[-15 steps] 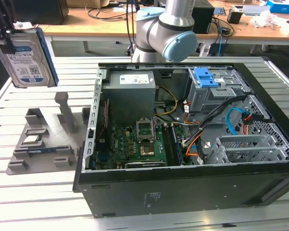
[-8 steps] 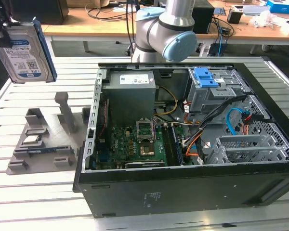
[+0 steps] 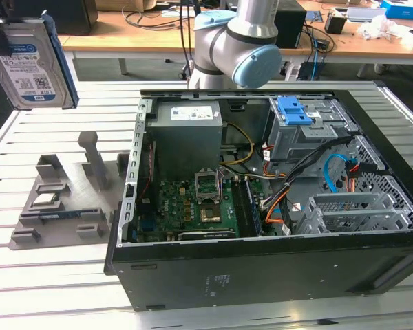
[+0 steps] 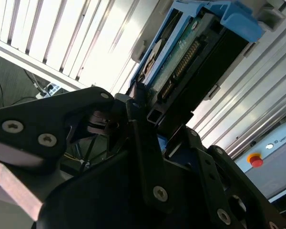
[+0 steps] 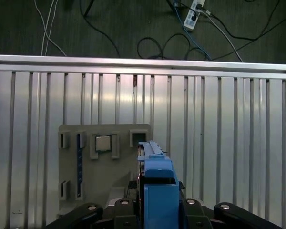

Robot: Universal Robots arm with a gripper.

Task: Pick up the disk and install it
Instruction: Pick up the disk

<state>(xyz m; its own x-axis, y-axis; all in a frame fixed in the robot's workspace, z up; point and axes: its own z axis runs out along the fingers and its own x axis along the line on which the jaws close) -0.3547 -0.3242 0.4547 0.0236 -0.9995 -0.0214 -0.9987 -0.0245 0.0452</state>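
One hard disk [image 3: 31, 65] — silver, label out, in its blue carrier — sits clamped between the fingers of our gripper [image 4: 147, 109], high above the slatted table [image 3: 27, 289] and grey fixture tray [image 3: 63, 210], to the exterior view's left of the open computer case [image 3: 261, 268].

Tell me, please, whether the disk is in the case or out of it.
Out. The gripper holds the disk up in the air, apart from the open case, on the exterior view's left.
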